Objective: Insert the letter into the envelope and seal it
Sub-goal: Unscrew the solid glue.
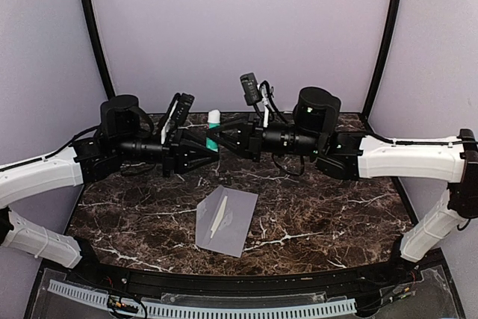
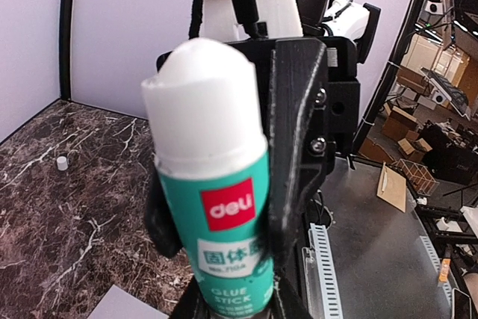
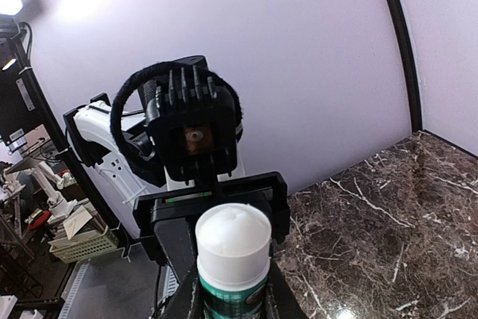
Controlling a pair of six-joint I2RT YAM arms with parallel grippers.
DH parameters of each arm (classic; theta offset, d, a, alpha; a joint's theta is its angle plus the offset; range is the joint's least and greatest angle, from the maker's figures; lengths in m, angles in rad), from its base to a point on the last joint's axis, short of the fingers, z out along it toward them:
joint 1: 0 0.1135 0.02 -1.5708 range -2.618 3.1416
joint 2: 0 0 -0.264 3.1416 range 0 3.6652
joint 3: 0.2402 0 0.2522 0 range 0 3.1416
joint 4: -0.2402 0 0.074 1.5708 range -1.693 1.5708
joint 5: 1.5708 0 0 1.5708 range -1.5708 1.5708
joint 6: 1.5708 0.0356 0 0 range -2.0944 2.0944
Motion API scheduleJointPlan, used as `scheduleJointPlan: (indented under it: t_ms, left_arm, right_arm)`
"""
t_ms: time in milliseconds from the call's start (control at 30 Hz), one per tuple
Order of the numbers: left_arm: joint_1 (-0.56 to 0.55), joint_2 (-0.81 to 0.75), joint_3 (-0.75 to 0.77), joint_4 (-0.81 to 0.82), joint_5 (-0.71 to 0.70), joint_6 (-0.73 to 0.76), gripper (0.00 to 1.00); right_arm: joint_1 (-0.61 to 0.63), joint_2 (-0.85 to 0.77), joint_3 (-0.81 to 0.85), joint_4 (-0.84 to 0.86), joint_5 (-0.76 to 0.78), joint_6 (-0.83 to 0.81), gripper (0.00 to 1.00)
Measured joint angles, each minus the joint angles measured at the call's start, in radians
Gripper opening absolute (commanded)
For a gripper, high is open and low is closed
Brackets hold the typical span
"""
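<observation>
Top external: envelope flat, claws on glue

Your envelope (image 1: 231, 223) is pale grey and lies flat on the marble table (image 1: 336, 207), with a thin white strip (image 1: 218, 214) along it. It sits well apart from both claws. Behind it, the left gripper (image 1: 212, 149) and right gripper (image 1: 216, 138) each pinch the glue stick (image 1: 214, 117).

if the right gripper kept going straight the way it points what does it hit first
The glue stick, upright at the tips of the right gripper. Just past it comes the left gripper, pointing back nearly head-on, though the gap is unclear.
</observation>
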Motion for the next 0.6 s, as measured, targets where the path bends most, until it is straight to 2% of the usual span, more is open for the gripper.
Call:
scheduleJointPlan:
  t_ms: [400,600]
  left_arm:
    - [-0.003,-0.002,0.000,-0.078,-0.209,0.038,0.00]
    - [0.000,0.007,0.001,-0.101,-0.279,0.046,0.00]
  right_arm:
    - [0.057,0.001,0.013,-0.113,0.325,-0.008,0.07]
    - [0.088,0.050,0.102,-0.234,0.482,0.036,0.06]
